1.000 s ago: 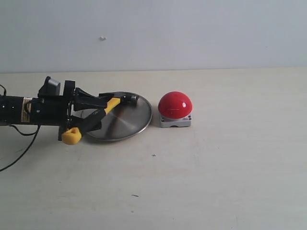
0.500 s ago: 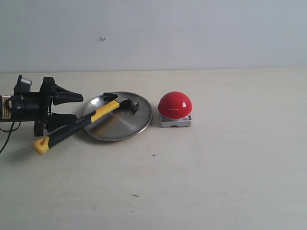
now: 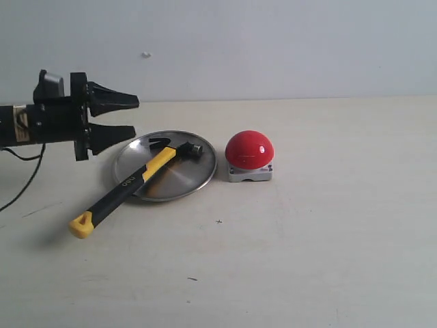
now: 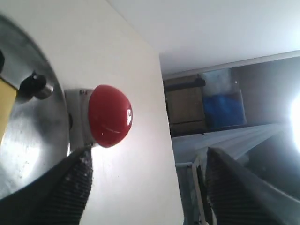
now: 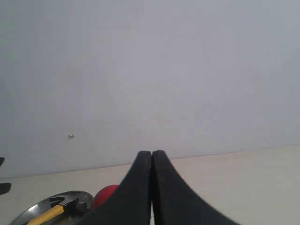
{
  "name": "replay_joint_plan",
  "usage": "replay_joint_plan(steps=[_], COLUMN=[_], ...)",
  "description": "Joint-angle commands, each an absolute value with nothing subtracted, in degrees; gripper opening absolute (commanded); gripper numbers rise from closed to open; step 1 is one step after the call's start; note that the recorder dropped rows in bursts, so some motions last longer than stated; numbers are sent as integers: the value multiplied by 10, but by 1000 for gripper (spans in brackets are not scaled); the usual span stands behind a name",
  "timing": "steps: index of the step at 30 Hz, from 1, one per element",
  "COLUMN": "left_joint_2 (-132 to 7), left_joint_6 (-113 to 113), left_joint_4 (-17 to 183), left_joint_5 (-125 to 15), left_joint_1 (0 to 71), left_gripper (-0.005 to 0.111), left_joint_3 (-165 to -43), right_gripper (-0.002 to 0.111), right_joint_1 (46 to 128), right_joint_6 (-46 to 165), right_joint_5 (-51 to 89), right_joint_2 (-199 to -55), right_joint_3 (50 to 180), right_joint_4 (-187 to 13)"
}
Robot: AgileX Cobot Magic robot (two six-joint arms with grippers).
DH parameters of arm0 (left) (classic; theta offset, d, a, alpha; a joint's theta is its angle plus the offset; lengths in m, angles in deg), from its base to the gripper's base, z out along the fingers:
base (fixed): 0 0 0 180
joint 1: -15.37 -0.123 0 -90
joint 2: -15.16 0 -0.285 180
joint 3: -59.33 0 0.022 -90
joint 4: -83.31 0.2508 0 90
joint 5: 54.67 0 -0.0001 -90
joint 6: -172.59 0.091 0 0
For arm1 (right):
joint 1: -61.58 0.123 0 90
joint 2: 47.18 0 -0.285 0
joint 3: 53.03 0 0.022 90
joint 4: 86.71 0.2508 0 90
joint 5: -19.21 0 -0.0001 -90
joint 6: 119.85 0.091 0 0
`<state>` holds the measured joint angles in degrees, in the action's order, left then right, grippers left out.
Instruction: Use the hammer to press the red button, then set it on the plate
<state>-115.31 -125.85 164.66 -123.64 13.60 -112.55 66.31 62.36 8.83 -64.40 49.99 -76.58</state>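
The hammer (image 3: pixel 136 183) lies with its dark head on the silver plate (image 3: pixel 179 179); its yellow-and-black handle slopes off the rim onto the table, ending in the yellow loop. The red button (image 3: pixel 250 149) sits on its grey base just right of the plate. My left gripper (image 3: pixel 135 116) hovers open above the plate's left rim, holding nothing. In the left wrist view the red button (image 4: pixel 110 115), the plate (image 4: pixel 28 140) and the open left gripper (image 4: pixel 147 161) show. My right gripper (image 5: pixel 152 153) is shut and empty; the hammer (image 5: pixel 56 208) and the plate (image 5: pixel 33 210) appear low in its view.
The beige table (image 3: pixel 307 239) runs to a pale wall at the back. A black cable (image 3: pixel 27 184) trails from the left arm over the table's left side. My right arm does not show in the exterior view.
My left gripper let go of the hammer, drew back left, then rose above the plate's left rim. The hammer dropped, its handle sliding down-left onto the table with its head on the plate.
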Motion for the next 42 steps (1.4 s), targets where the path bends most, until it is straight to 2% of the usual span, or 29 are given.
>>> replay_joint_plan(steps=[1, 2, 3, 4, 8, 12, 14, 21, 32, 42], left_joint_2=[-1085, -1068, -1061, -1039, -970, -800, -742, -524, -287, -187], left_joint_6=[-1205, -1201, -1201, -1169, -1106, -1002, -942, -755, -751, -755], left_joint_4=[1682, 1698, 1704, 1710, 1699, 1655, 1606, 1442, 1444, 1447], left_joint_5=[-1246, -1246, -1246, -1246, -1244, -1003, -949, -920, -824, -822], left_joint_1=[90, 79, 78, 77, 77, 77, 77, 77, 77, 77], left_gripper=[54, 35, 25, 0, 0, 0, 0, 0, 0, 0], left_joint_3=[-1129, -1129, -1129, -1120, -1059, -902, -843, -665, -560, -521], right_gripper=[0, 0, 0, 0, 0, 0, 0, 0, 0, 0], right_joint_1=[662, 662, 662, 662, 662, 662, 662, 662, 662, 662], right_joint_6=[623, 623, 623, 623, 623, 623, 623, 623, 623, 623], right_joint_5=[87, 87, 87, 87, 87, 87, 87, 87, 87, 87], right_joint_2=[-642, -642, -642, -642, -642, -642, -642, -642, -642, -642], right_joint_3=[498, 498, 498, 498, 498, 498, 498, 498, 498, 498], right_joint_4=[-765, -765, -765, -765, -765, -765, -765, -765, -765, -765])
